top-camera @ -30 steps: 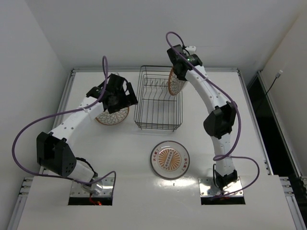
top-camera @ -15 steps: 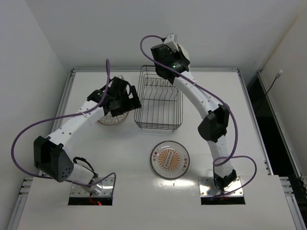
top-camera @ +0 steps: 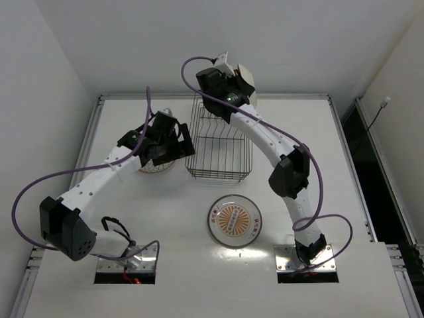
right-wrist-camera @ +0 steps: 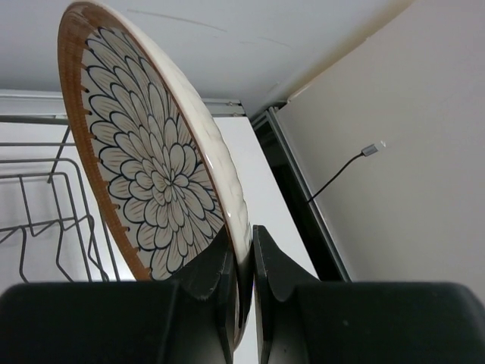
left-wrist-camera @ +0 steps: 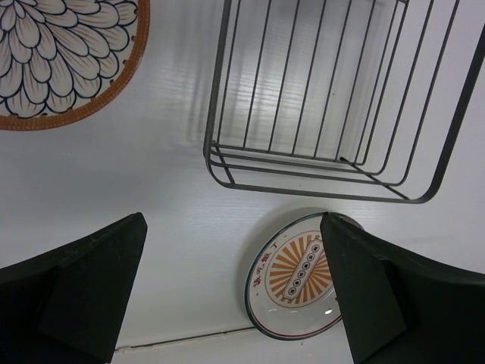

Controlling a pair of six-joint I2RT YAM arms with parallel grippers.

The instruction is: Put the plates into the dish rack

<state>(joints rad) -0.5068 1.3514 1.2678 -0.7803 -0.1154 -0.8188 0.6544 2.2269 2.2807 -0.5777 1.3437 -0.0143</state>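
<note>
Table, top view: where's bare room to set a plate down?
Largest bare patch: near the front, between the left arm and the sunburst plate. Also the strip between the right arm and the table's right edge. Crowded: the gap between the dish rack and the flat brown-rimmed plate, under the left hand.

The dish rack [top-camera: 218, 142] stood toward the far middle of the worktop [top-camera: 318, 146]. Just left of it the first plate [left-wrist-camera: 53, 61] lay flat, clear of the wires, partly beneath the left claw [left-wrist-camera: 233, 220], which hung spread above the worktop beside the rack's left side. The second plate [top-camera: 233, 220] lay flat in front of the rack, nearer the arm bases and apart from it. The third plate [right-wrist-camera: 151, 174] stood on edge, pinched in the right claw [right-wrist-camera: 242, 250], over the rack's far end.
</note>
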